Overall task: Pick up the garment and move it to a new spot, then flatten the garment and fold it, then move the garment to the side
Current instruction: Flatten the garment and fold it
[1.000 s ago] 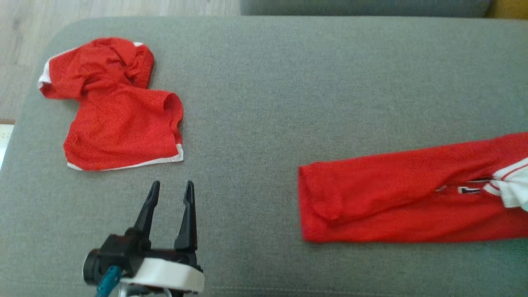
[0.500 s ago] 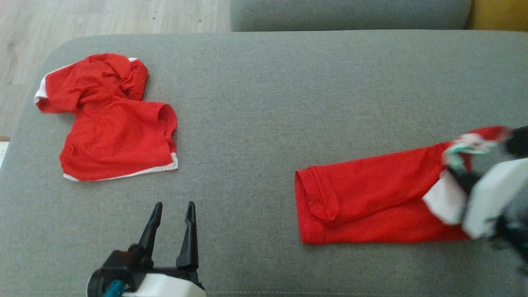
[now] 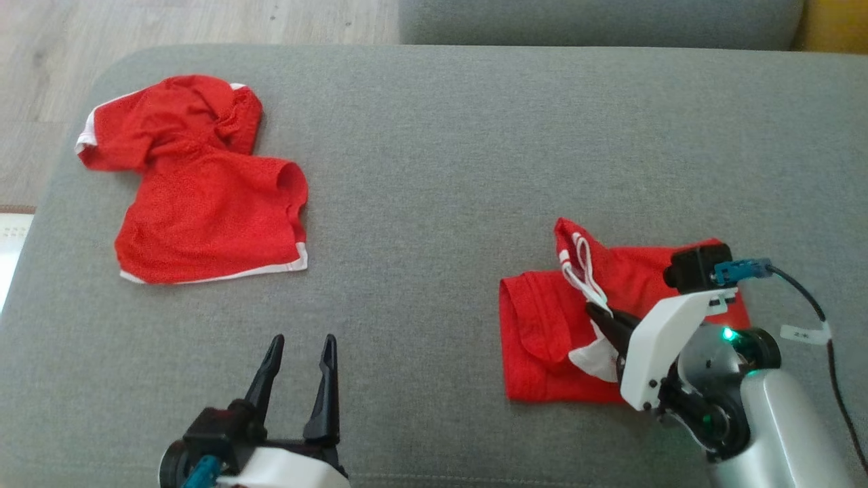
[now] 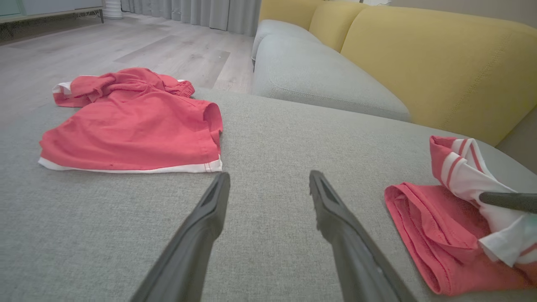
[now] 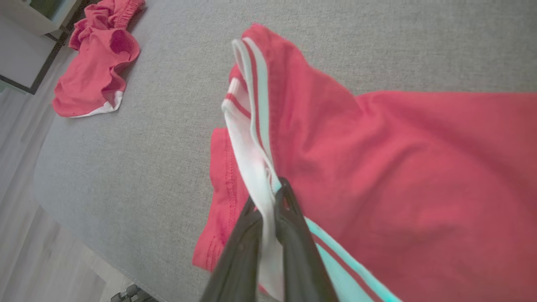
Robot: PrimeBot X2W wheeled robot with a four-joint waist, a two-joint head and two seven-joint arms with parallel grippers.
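The garment is a red shirt with white striped trim, lying on the right of the grey cushion. My right gripper is shut on its white trimmed edge, which it holds raised and folded back over the red body. The pinch is plain in the right wrist view, where the gripper clamps the white band over the garment. My left gripper stands open above bare cushion at the lower left, holding nothing. In the left wrist view it points between both cloths, with the garment to its right.
A second red piece with a white hem lies crumpled at the cushion's far left. Another grey cushion and yellow sofa backs stand beyond. Wooden floor runs past the cushion's far left edge.
My right gripper has come into view and carried the garment's white-trimmed end leftward over the red body, so the cloth lies much shorter. The left gripper stayed put; the camera shifted.
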